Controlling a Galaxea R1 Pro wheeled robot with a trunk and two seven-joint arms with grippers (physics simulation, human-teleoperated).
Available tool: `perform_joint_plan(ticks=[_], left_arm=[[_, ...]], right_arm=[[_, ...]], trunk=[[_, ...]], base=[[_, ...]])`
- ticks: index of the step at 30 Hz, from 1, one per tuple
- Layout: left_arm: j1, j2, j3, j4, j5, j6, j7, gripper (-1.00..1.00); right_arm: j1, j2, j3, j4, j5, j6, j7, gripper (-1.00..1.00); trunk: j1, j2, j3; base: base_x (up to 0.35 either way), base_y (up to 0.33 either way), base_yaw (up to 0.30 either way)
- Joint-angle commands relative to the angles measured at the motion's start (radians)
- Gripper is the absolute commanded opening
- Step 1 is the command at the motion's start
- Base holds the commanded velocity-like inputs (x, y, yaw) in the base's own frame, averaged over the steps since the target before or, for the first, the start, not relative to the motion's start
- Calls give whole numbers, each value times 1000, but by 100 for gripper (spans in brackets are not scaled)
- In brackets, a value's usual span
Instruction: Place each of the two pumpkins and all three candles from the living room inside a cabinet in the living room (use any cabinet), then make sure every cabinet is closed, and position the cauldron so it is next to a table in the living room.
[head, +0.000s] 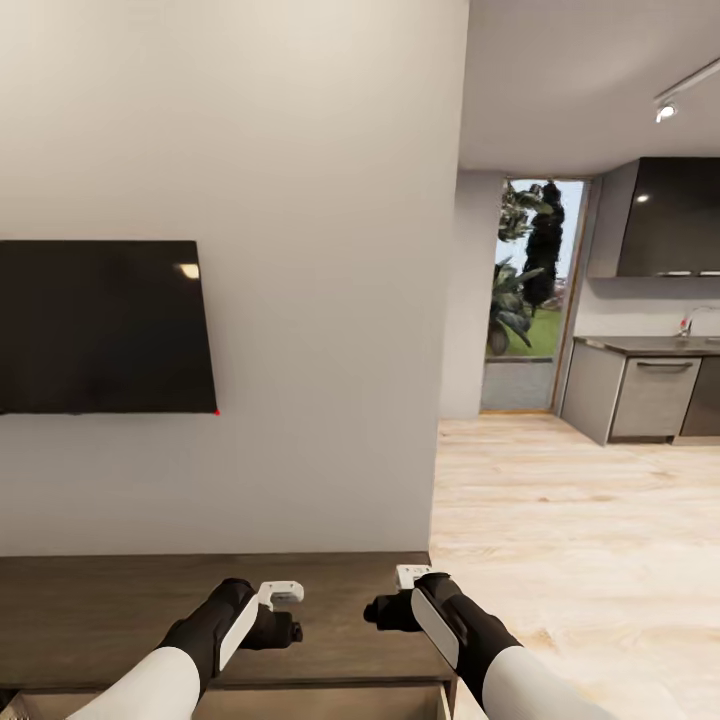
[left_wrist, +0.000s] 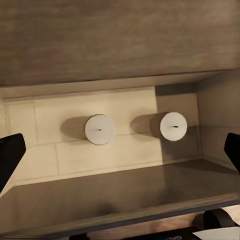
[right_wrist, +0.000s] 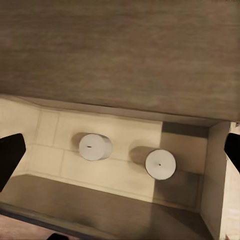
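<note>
open cabinet drawer (left_wrist: 45, 160); two candles (left_wrist: 100, 129) inside

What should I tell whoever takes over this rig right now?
Left gripper: open, empty, over the cabinet top.
Right gripper: open, empty, beside it.
Cabinet: its drawer is open under both arms.
Candles: two stand in that drawer, one apart from the other, both upright.
Done: two candles stowed.
Left: the third candle, both pumpkins, shutting the drawer, moving the cauldron beside the table.
</note>
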Motion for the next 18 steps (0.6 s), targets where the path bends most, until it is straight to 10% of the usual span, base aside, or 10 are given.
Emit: perform_joint_plan(ticks=[1, 18], left_arm=[[-1, 1, -7, -1, 9, 4, 3, 100], [-1, 1, -7, -2, 9, -4, -1, 100]], right_arm=[[-1, -1, 5, -2, -10, 3, -9, 100], [-1, 0, 7, -2, -10, 3, -10, 100]], trunk=[[-4, 6, 1], [-12, 20, -3]], base=[[0, 0, 187], [0, 58, 248]])
